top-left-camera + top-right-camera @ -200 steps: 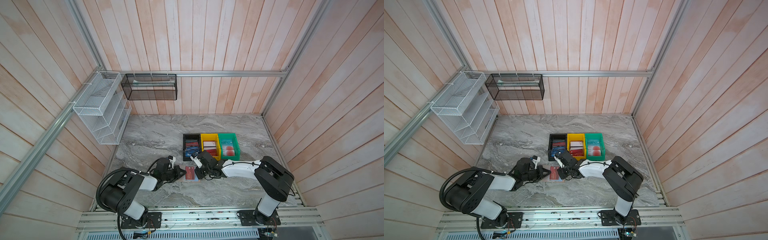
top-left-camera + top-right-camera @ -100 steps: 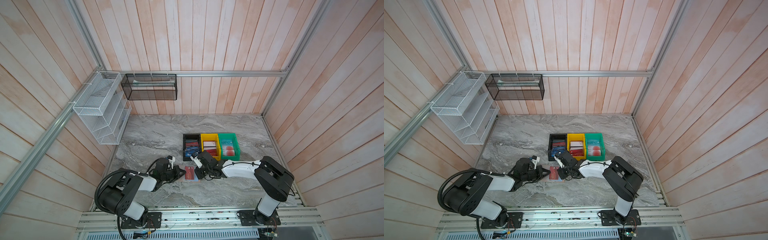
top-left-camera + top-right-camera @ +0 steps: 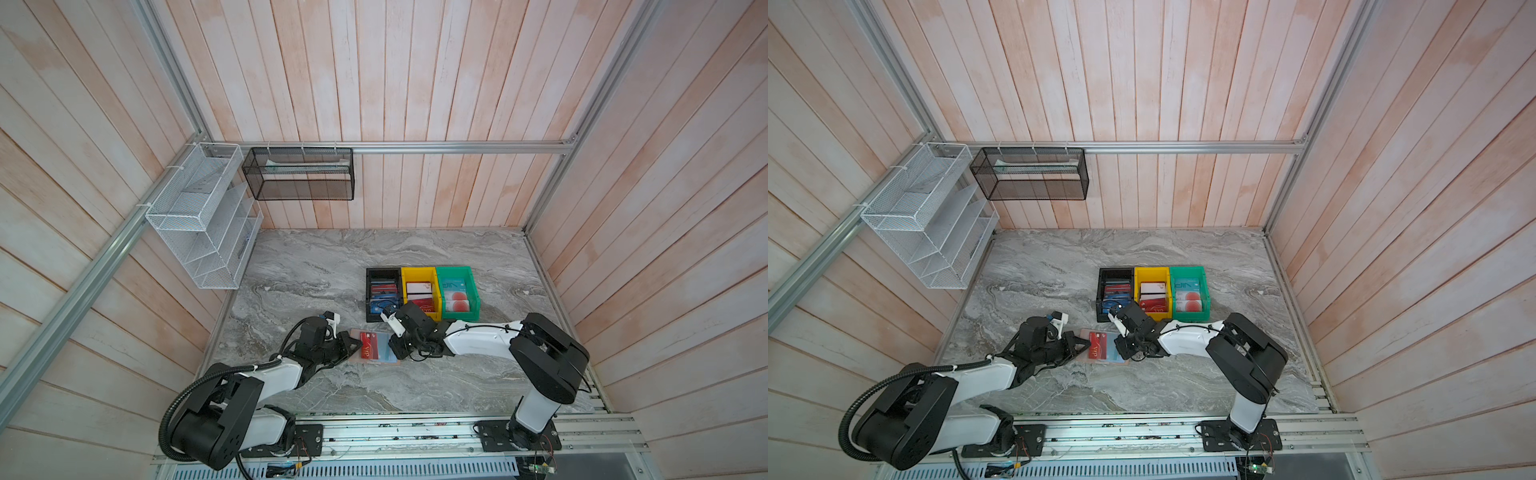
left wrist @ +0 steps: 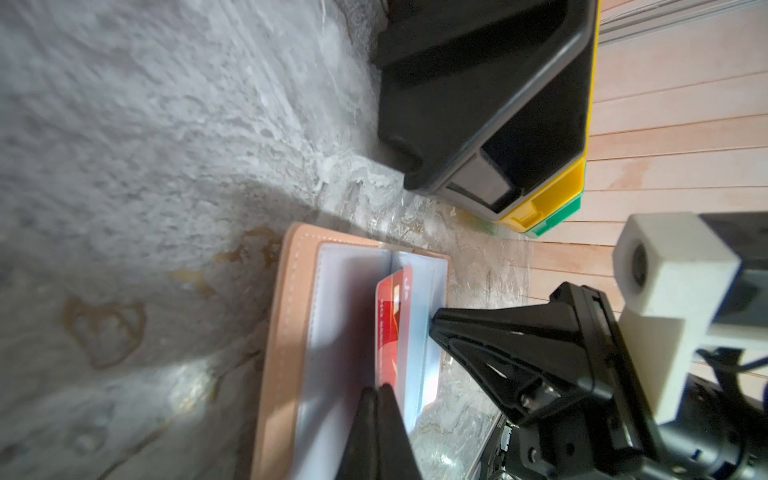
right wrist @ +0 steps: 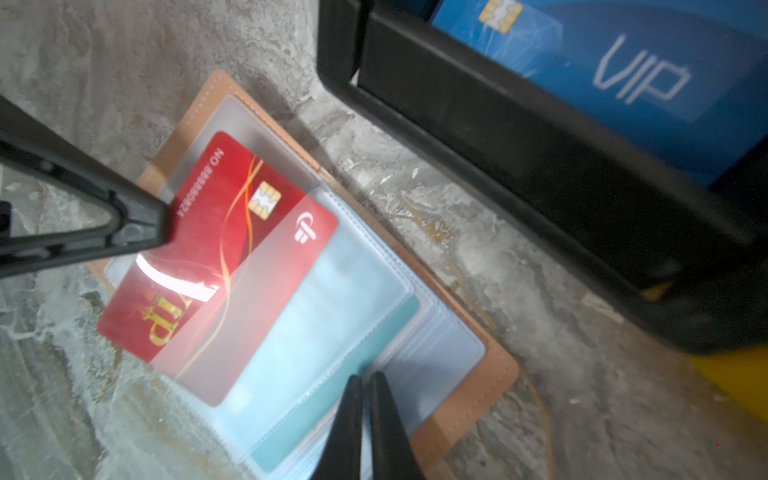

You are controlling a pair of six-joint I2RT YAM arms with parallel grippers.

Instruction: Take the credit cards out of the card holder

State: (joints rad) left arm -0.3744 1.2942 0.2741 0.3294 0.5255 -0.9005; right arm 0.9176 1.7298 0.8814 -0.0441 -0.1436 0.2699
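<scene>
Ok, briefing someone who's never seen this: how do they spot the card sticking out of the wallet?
On the grey marble tabletop, near the black plastic bin, lies an open tan leather-look card holder. Half out of its clear sleeve sits a glossy red plastic card lettered "VIP" in gold; neighbouring sleeves show only pale teal.

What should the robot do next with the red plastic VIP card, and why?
Probably the left gripper should pull the red plastic VIP card fully out: its shut tips seem to pinch one edge, and half sits in a clear sleeve of the tan leather card holder.
</scene>
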